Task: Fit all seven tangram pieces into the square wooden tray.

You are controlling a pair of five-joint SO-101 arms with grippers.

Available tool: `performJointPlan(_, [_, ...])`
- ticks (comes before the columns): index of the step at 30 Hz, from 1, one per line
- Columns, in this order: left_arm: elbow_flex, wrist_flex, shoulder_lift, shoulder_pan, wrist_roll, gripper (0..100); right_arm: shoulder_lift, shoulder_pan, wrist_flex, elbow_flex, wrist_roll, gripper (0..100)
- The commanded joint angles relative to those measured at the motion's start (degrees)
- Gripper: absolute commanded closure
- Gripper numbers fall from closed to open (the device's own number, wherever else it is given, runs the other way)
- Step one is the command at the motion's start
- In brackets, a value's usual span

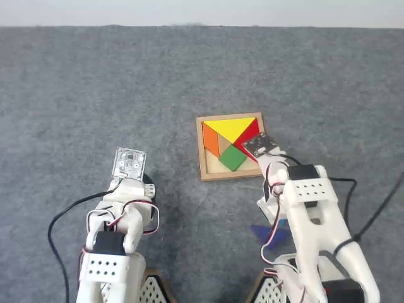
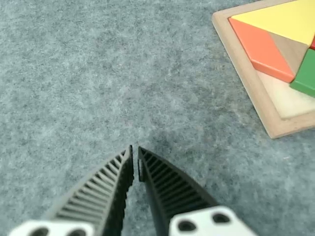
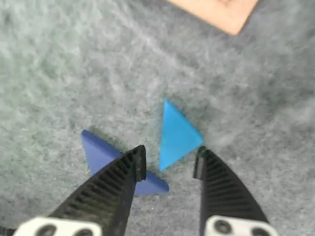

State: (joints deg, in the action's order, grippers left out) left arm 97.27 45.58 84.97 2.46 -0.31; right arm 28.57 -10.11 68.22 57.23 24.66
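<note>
Two blue pieces lie on the desk (image 1: 95, 82) outside the square wooden tray (image 1: 221, 177); five pieces appear seated in it: the yellow triangle (image 1: 232, 128), orange piece (image 1: 210, 136), red piece (image 1: 250, 131), green square (image 1: 232, 158) and a tan piece (image 1: 222, 146).

Right jaws are spread wide over the desk; the light blue triangle (image 3: 177, 135) lies between the tips, closer to one finger; the dark blue piece (image 3: 101, 155) lies just outside the other finger, partly hidden behind it; the tray corner lies well ahead of the tips.

Step in hand, as judged: grasp the light blue triangle. Recommended procedure: centre the tips over the triangle before descending; keep the far finger clear of the dark blue piece, or both pieces may shift; close slowly on a flat edge against the opposite corner, since a thin wedge is likely to slip sideways.

Left jaws are clenched on nothing, over bare desk; the tray lies ahead and off to one side.

No brand, label or writing is legible.
</note>
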Motion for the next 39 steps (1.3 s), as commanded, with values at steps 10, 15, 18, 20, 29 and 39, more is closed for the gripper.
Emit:
performJointPlan(10, [-0.5,0.1,0.7,0.3,0.4,98,-14.3,-2.2,-9.5,-0.1,-0.8,77.0])
performJointPlan(15, [-0.5,0.1,0.7,0.3,0.4,98,-13.8,-2.2,-9.8,-0.1,-1.2,89.2])
performJointPlan(18, [-0.5,0.1,0.7,0.3,0.4,98,-13.8,-2.2,-9.8,-0.1,-1.2,93.1])
performJointPlan(20, [-0.5,0.1,0.7,0.3,0.4,98,-13.8,-2.2,-9.8,-0.2,-1.2,93.2])
performJointPlan(29, [-0.5,0.1,0.7,0.3,0.4,98,-13.7,-2.2,-4.5,-8.9,-1.2,93.6])
performJointPlan(39, [-0.5,0.1,0.7,0.3,0.4,98,-14.4,-3.6,4.9,-28.0,2.6,93.3])
